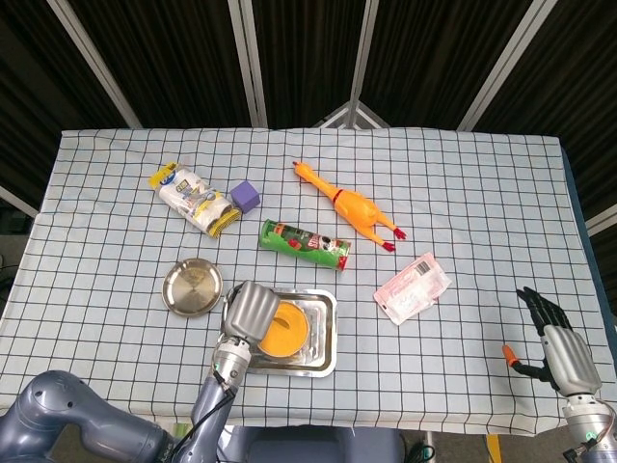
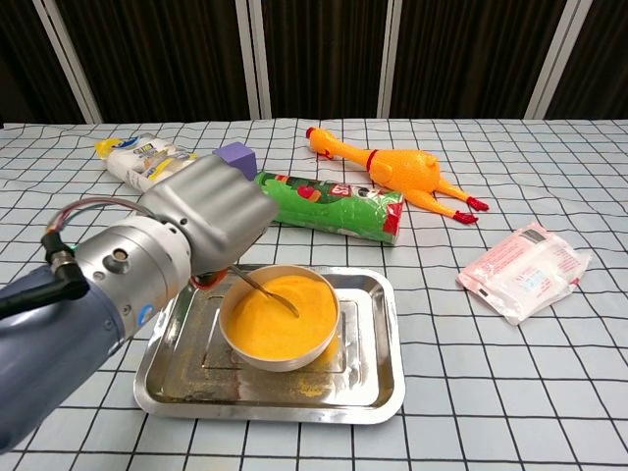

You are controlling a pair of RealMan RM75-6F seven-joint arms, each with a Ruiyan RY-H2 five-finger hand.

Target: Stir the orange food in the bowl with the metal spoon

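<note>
Left hand: left hand (image 2: 211, 221) sits over the far-left rim of the bowl (image 2: 280, 343), fingers curled down around the handle of the metal spoon (image 2: 265, 289); the grip itself is hidden under the knuckles, so how firmly it pinches cannot be told.
Spoon: thin, stiff and smooth, likely slippery if food creeps up the shaft; best held high on the handle, clear of the bowl's rim. Its tip lies in the middle of the bowl.
Orange food: orange food (image 2: 280, 312) fills the bowl nearly to the brim; it looks thick and soft, so it should give way slowly and may slop over with a wide sweep.
Bowl: small, light-looking, standing free in the metal tray (image 2: 378, 388); I judge it could slide or tip if the spoon drags its wall.
Right hand: right hand (image 1: 562, 349) hangs well right of the bowl, over the table near its right edge, fingers spread and holding nothing; a small orange part shows beside it.
Beside bowl: round metal lid (image 1: 192, 287) just left of the tray.
Beyond bowl: green can (image 2: 332, 208) lying on its side close behind the tray, the nearest obstacle to the hand; pink packet (image 2: 522, 268) to the right.
Farther: purple block (image 2: 235, 157), yellow-white bag (image 2: 142, 162) and rubber chicken (image 2: 392, 169), all well clear.
</note>
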